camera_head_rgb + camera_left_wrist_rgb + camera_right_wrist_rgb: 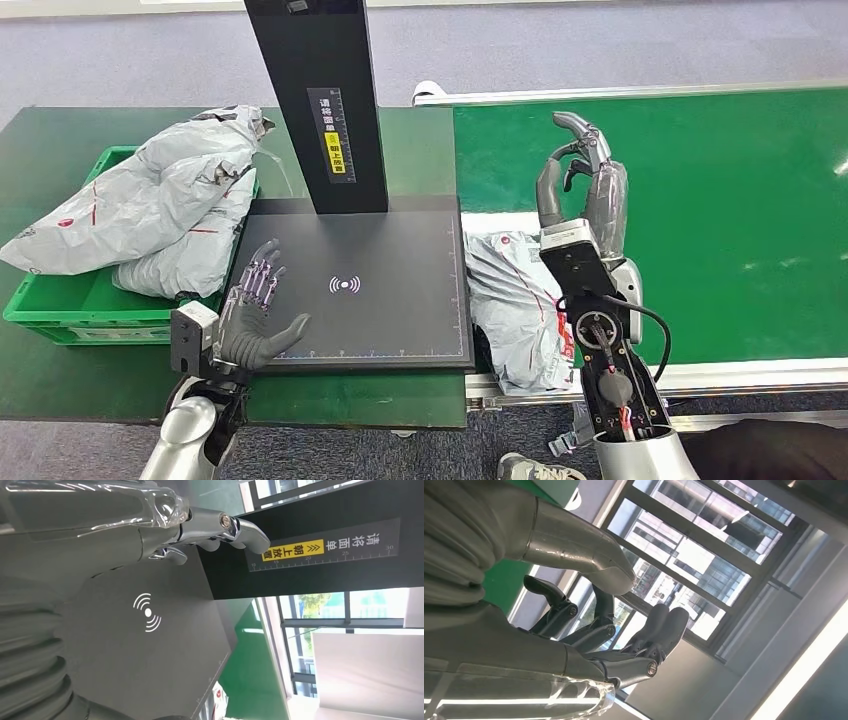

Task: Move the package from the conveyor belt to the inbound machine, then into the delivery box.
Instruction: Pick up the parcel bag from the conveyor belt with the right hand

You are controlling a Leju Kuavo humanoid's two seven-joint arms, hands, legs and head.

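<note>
A grey plastic package with red marks lies at the near end of the green conveyor belt, right beside the black inbound machine's plate. My right hand is raised above the belt just past the package, fingers apart and pointing up, holding nothing. Over the plate's near left corner hovers my left hand, open and empty, its fingers stretched toward the machine's black post. Two more grey packages fill the green delivery box at the left.
The machine's post carries a yellow label and a ruler scale. A wave symbol marks the plate's middle. The belt's metal rail runs along the near side. A shoe of a person shows at the bottom edge.
</note>
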